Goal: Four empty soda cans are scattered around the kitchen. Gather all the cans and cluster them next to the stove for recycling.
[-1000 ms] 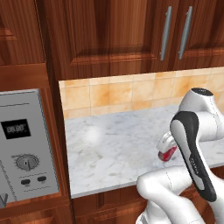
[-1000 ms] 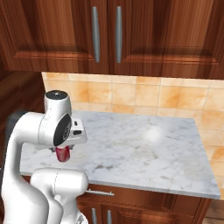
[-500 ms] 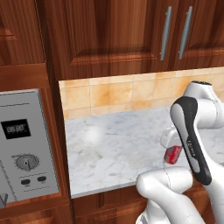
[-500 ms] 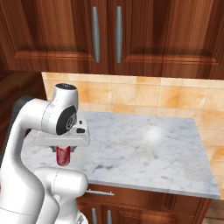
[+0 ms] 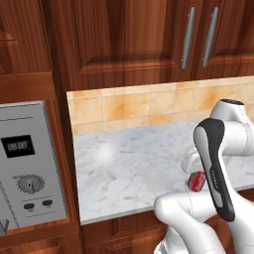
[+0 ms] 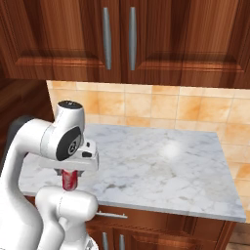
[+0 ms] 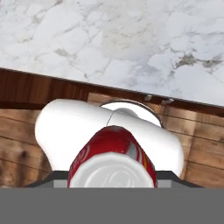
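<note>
Item: red soda can [image 6: 70, 180], pinched in our pincer [image 7: 112, 175], carried clear of the marble table [image 6: 161, 166] edge for transfer toward the stove, we judged.

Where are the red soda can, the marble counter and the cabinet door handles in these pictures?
red soda can [image 7: 113, 153]: hand view, its red side below the rim.
marble counter [image 6: 166, 166]: right base view, bare top.
cabinet door handles [image 6: 106, 38]: right base view, left handle's bar.

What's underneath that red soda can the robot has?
Below the red soda can the hand view shows the robot's own white body, then wood plank floor and the marble counter edge. The can's underside is hidden.
</note>
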Robot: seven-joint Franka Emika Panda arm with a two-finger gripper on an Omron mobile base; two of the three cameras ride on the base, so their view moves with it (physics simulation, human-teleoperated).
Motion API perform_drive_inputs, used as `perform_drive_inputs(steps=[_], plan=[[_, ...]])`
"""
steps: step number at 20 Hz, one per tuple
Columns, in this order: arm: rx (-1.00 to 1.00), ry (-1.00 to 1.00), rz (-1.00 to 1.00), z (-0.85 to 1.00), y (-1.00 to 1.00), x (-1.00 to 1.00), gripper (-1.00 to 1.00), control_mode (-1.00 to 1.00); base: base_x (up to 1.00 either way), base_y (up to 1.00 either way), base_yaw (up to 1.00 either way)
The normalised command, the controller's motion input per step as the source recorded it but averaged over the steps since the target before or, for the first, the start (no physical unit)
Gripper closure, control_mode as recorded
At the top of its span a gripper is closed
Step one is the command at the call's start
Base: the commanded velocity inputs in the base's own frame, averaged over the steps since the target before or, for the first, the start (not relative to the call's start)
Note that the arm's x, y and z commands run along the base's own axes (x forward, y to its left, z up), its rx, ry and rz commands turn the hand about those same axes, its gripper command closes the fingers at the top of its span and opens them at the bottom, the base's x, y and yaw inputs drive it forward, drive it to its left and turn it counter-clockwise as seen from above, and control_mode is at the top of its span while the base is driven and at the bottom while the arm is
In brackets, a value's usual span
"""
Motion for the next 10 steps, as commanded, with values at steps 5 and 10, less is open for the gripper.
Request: perform_drive_inputs(steps=[5,10], plan=[[-0.03,-0.02,0.00,0.01,0.03,0.00,1.00,-1.00,0.00,0.00,0.00],[0.00,0.00,0.00,0.00,0.00,0.00,1.00,-1.00,0.00,0.00,0.00]])
